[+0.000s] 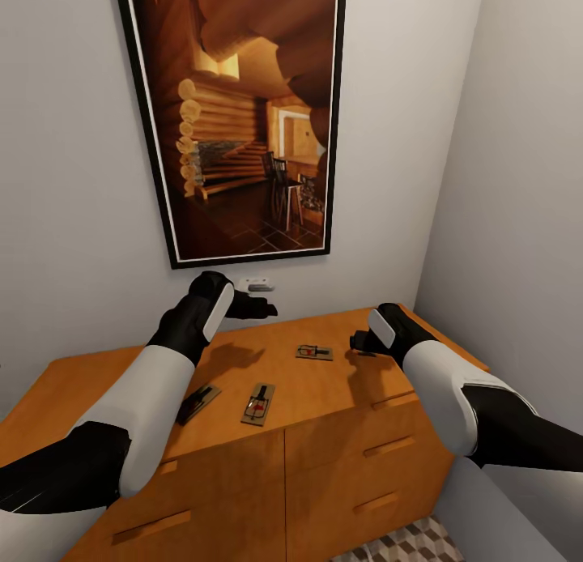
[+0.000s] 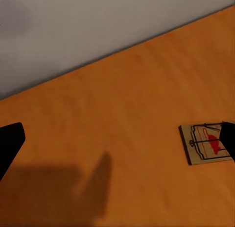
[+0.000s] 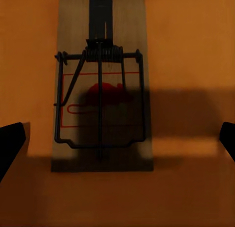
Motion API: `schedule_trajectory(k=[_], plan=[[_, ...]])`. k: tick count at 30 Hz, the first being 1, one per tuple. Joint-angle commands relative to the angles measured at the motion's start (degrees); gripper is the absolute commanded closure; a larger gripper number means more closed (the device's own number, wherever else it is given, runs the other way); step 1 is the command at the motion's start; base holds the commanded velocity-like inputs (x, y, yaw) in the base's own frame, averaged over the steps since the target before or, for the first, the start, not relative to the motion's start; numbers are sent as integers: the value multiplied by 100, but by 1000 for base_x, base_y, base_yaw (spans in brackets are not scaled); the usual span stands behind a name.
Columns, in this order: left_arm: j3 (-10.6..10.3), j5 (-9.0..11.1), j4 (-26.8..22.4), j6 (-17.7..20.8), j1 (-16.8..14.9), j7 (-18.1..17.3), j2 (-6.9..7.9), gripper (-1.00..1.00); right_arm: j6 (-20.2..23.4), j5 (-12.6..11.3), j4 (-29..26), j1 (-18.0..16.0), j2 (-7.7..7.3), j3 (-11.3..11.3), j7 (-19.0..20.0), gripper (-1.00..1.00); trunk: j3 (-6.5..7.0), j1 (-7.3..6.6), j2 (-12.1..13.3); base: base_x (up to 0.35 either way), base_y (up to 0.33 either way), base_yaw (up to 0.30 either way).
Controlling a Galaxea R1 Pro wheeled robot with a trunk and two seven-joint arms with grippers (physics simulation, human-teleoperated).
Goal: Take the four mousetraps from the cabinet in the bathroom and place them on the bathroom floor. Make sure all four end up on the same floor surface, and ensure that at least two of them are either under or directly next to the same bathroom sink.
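Note:
Four mousetraps lie on top of the orange-brown cabinet (image 1: 97,384): one toward the back (image 1: 314,352), one near the front edge (image 1: 258,404), one (image 1: 201,401) half hidden by my left forearm, and one under my right gripper. My left gripper (image 1: 259,308) hovers open above the cabinet's back by the wall. Its wrist view shows the fingertips (image 2: 10,143) far apart and a mousetrap (image 2: 205,144) off to one side. My right gripper (image 1: 360,342) is open just right of the back trap. Its wrist view has a mousetrap (image 3: 100,89) centred below between the spread fingertips (image 3: 10,146).
A large framed picture of a log-cabin interior (image 1: 243,117) hangs on the grey wall above the cabinet, with a small white wall fitting (image 1: 257,284) under it. Another grey wall closes in on the right. Drawer fronts (image 1: 380,449) face me, and cube-pattern tiles (image 1: 405,546) show below.

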Motion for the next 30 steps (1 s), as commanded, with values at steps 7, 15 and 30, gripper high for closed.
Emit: schedule_trajectory(k=[7,15,30], plan=[[-5,7,-1,24,-4,-3,3,-100,-11,-54,121,2,-5,-36,-52,100,-8,1,-2,0,0,0],[-3,6,-2,26,-4,-2,5,-100,7,-62,121,2,0,-36,-35,100,-8,1,-2,0,0,0],[0,4,-8,25,-4,5,1,-100,51,-24,78,2,-33,-8,-50,100,-8,1,-2,0,0,0]])
